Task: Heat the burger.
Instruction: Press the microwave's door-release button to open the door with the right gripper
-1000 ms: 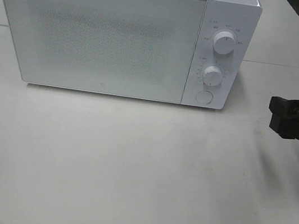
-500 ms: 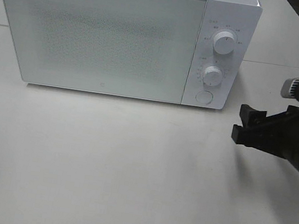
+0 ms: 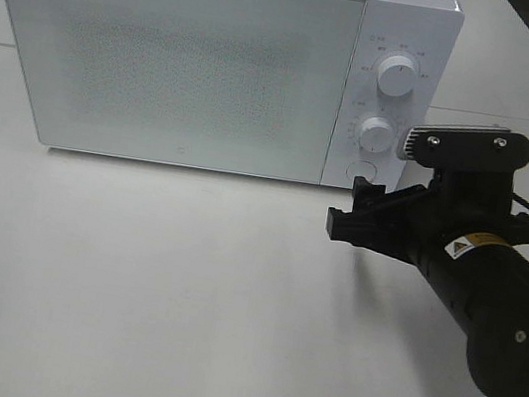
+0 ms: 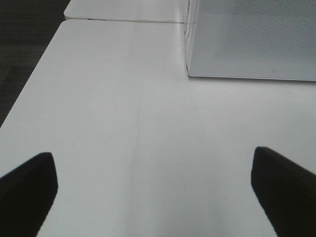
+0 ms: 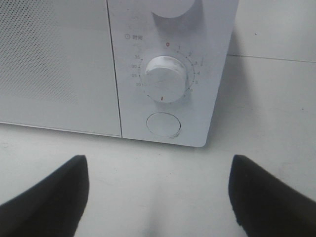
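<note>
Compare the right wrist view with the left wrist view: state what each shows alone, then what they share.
Only the right wrist view: the control panel with its numbered lower dial, the round button under that dial, the edge of an upper dial, and the open right gripper.
Only the left wrist view: the table's edge beside dark floor, a seam to a second table, and the open left gripper.
Both: the microwave's dotted door, closed, and the white table it stands on. Neither gripper holds anything.
</note>
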You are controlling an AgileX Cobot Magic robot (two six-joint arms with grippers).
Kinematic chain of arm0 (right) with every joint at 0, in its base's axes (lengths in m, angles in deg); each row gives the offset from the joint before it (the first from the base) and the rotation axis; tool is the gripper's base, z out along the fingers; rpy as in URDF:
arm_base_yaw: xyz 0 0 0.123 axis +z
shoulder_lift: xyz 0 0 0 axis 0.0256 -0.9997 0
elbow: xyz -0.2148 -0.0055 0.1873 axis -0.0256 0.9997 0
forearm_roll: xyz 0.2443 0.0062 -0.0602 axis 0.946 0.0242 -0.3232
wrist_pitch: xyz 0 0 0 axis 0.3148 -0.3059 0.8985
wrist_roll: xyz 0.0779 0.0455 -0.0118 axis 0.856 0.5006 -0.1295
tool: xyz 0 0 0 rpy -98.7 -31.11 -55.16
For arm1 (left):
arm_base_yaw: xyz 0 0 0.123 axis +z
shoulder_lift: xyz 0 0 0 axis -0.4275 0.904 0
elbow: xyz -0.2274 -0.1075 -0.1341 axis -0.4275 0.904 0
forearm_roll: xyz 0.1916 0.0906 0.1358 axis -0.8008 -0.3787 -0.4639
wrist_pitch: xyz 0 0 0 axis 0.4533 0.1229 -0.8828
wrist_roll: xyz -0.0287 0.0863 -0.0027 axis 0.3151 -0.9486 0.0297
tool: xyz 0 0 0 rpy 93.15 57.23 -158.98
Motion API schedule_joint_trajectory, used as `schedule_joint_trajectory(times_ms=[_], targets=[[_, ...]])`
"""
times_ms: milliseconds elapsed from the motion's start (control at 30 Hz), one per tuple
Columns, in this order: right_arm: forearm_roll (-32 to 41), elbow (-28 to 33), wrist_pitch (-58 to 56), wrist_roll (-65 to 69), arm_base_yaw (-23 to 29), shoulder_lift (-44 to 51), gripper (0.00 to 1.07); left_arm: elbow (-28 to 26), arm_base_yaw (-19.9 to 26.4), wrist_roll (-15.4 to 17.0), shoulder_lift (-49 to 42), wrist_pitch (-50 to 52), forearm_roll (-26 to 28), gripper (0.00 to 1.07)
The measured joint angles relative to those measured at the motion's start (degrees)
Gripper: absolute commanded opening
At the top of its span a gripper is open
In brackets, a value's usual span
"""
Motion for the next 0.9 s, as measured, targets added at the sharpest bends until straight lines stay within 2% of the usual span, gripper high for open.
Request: schedule_joint_trajectory(times_ms=[200,500,767,867,900], targets=[[5.0,-3.7,-0.9,-3.3,1.9,-2.3,0.76,0.0,0.0,0.0,0.0,0.0,0.0,1.00],[6.5,-5.3,-1.6,-3.0,1.9,-2.4,0.75,0.0,0.0,0.0,0.0,0.0,0.0,1.00],[6.5,-5.3,-1.7,7.4,1.9,-2.4,0.72,0.0,0.0,0.0,0.0,0.0,0.0,1.00],[6.5,-5.3,-1.7,13.9,1.9,-2.4,0.68,0.0,0.0,0.0,0.0,0.0,0.0,1.00],[6.5,-5.3,-1.7,20.0,1.9,-2.4,0.64,0.0,0.0,0.0,0.0,0.0,0.0,1.00]])
